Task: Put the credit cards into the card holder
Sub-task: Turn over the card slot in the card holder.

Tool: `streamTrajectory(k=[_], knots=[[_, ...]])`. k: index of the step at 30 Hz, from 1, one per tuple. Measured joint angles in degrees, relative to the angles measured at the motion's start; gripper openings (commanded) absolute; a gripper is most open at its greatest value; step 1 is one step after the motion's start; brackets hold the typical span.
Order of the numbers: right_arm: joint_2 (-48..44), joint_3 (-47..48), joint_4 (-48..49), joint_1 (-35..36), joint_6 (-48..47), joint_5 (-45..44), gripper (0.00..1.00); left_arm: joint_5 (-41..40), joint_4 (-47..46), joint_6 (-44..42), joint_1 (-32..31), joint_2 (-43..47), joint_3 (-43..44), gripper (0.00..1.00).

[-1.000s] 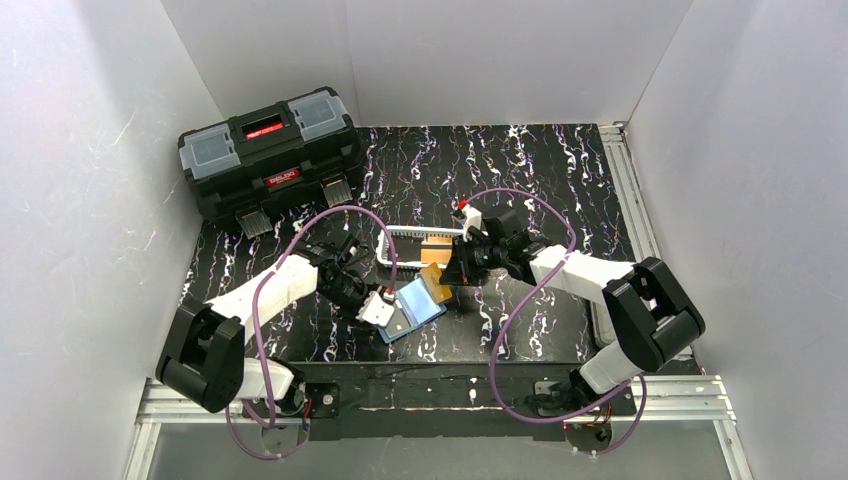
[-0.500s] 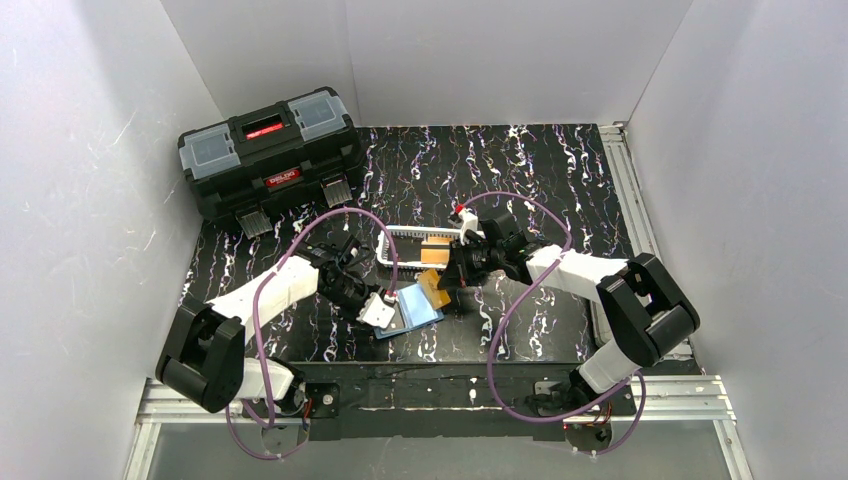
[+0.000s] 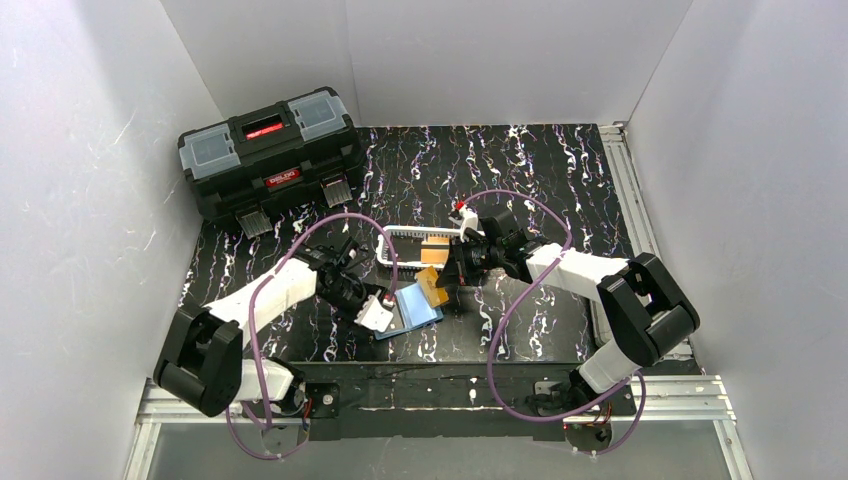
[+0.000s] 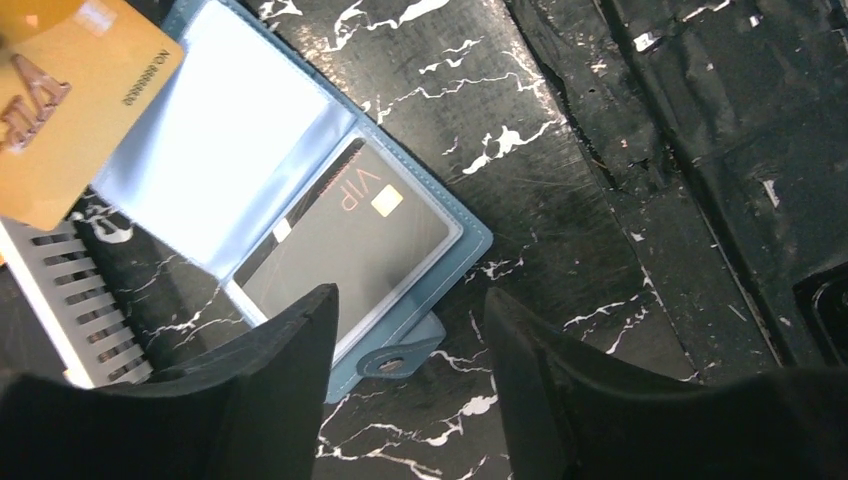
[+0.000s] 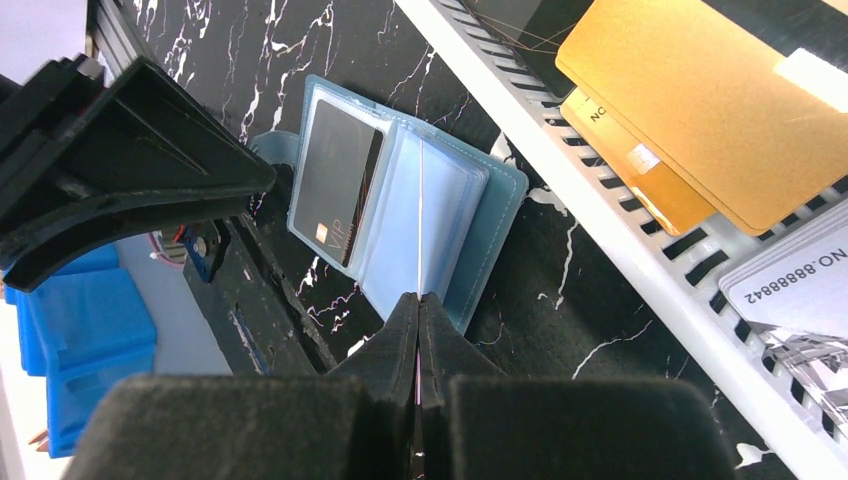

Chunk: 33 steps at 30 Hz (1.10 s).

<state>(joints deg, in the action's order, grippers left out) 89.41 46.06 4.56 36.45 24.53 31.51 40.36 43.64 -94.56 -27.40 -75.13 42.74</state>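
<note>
The teal card holder [image 3: 418, 308] lies open on the table, with a black card [image 4: 350, 240] in its near clear sleeve and its snap tab [image 4: 395, 358] sticking out. My left gripper [image 4: 410, 300] is open, its fingers on either side of the holder's near edge by the tab; it also shows in the top view [image 3: 376, 313]. My right gripper [image 5: 418, 300] is shut on an orange card [image 4: 70, 100], seen edge-on over the holder's clear sleeves [image 5: 430, 200]. More orange cards [image 5: 720, 110] and a pale card [image 5: 795, 285] lie in the basket.
A white mesh basket [image 3: 400, 234] stands just behind the holder; its rim also shows in the right wrist view [image 5: 600, 240]. A black toolbox [image 3: 270, 160] stands at the back left. White walls enclose the table on three sides.
My right gripper has moved slightly left and down with the orange card, closer over the open holder. My left gripper has shifted slightly towards the near edge.
</note>
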Motion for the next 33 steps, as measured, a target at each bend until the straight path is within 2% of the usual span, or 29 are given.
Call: streamTrajectory(k=[4, 10, 15, 17, 19, 21, 23, 29, 31, 33], knots=[[0.00, 0.02, -0.13, 0.00, -0.02, -0.09, 0.01, -0.44, 1.57, -0.17, 1.42, 0.87, 2.16, 0.66], [0.00, 0.20, -0.28, 0.00, -0.07, -0.09, 0.01, -0.98, 6.56, -4.42, 3.78, -1.73, 7.63, 0.63], [0.00, 0.68, -0.52, 0.00, -0.28, -0.09, 0.01, -1.38, 9.05, -9.22, 3.87, -6.34, 8.17, 0.60], [0.00, 0.70, -0.74, 0.00, -0.46, -0.11, 0.01, -1.49, 9.55, -10.99, 3.23, -7.19, 8.17, 0.57], [0.00, 0.76, -1.20, 0.00, -0.55, -0.11, 0.01, -1.55, 9.88, -12.46, 2.29, -7.54, 8.17, 0.48], [0.00, 0.76, -1.57, 0.00, -0.72, -0.26, 0.01, -1.79, 9.94, -14.25, 1.22, -7.80, 8.17, 0.31], [0.00, 0.76, -1.60, 0.00, -0.72, -0.28, 0.01, -3.26, 9.35, -16.39, 1.18, -7.80, 7.72, 0.28], [0.00, 0.76, -1.62, 0.00, -0.72, -0.26, 0.01, -7.69, 10.43, -20.15, 1.18, -7.78, 5.95, 0.26], [0.00, 0.79, -1.62, 0.00, -0.72, -0.26, 0.01, -8.11, 10.40, -20.33, 1.18, -7.78, 5.88, 0.33], [0.00, 0.79, -1.60, 0.00, -0.72, -0.26, 0.01, -8.39, 10.38, -20.41, 1.25, -7.72, 5.88, 0.35]])
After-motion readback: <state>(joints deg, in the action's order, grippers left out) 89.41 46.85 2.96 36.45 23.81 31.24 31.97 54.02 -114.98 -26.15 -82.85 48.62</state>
